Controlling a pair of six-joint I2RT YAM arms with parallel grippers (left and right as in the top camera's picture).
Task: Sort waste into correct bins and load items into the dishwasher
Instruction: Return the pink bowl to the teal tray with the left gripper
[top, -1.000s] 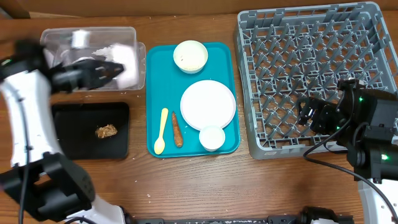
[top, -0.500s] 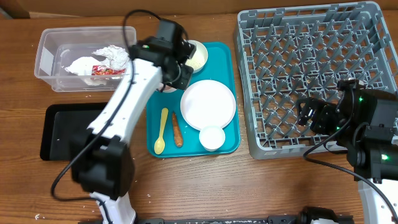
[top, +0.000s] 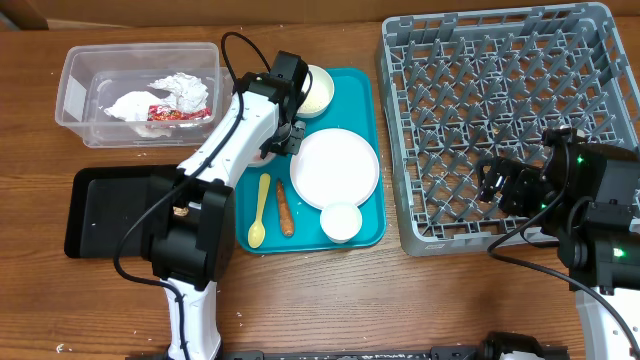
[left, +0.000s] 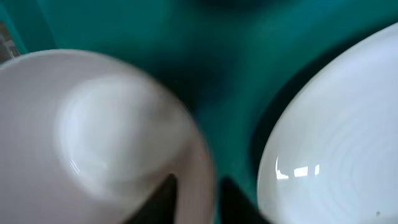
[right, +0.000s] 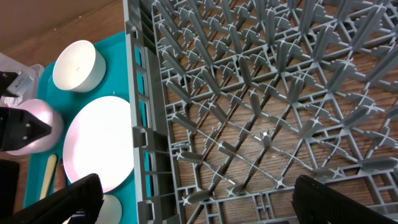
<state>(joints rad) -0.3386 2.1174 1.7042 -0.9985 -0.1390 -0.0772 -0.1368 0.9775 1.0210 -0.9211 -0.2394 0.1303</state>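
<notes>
Three things, cup (top: 340, 221), spoon (top: 260, 210), stick (top: 285, 208), lie at teal tray (top: 360, 100) near end; right gripper (right: 198, 186) spread wide over grey rack (top: 500, 60); left gripper (left: 198, 199) straddles pink bowl (left: 93, 137) rim beside plate (top: 334, 168), cannot tell if pinching; napkins (top: 180, 90), wrapper (top: 165, 114) in far clear tub (top: 70, 95).

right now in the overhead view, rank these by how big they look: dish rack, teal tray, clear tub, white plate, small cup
1. grey dish rack
2. teal tray
3. clear tub
4. white plate
5. small cup
</notes>
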